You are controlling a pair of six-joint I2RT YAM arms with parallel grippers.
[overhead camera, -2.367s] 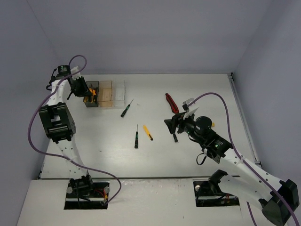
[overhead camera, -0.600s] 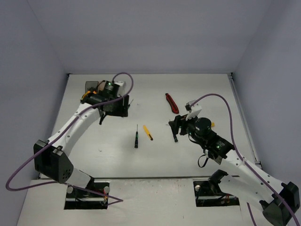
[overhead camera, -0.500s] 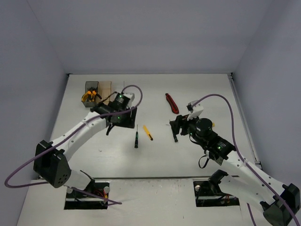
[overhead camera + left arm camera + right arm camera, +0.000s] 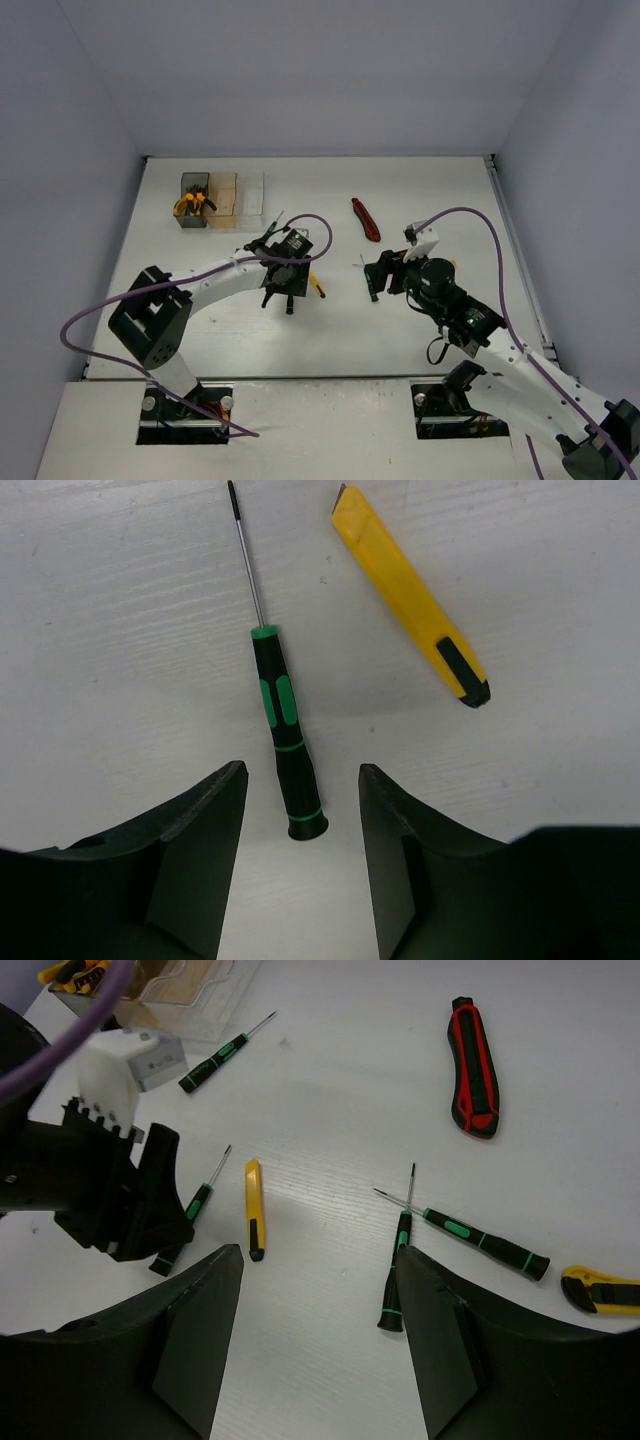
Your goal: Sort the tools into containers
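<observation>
On my left wrist feed, a screwdriver (image 4: 283,730) lies with its handle end between the left gripper's (image 4: 302,778) fingers and its shaft pointing straight ahead. A utility knife (image 4: 410,592) lies ahead of the right-hand finger. On my right wrist feed, two crossed screwdrivers (image 4: 399,1260) lie just ahead of the right gripper's (image 4: 318,1258) right-hand finger. A second knife (image 4: 474,1065) lies well beyond them, and the bins (image 4: 205,1010) sit far ahead to the left.

White, faintly wood-grained table (image 4: 450,190); plain pale lavender walls (image 4: 320,80) on three sides of it
</observation>
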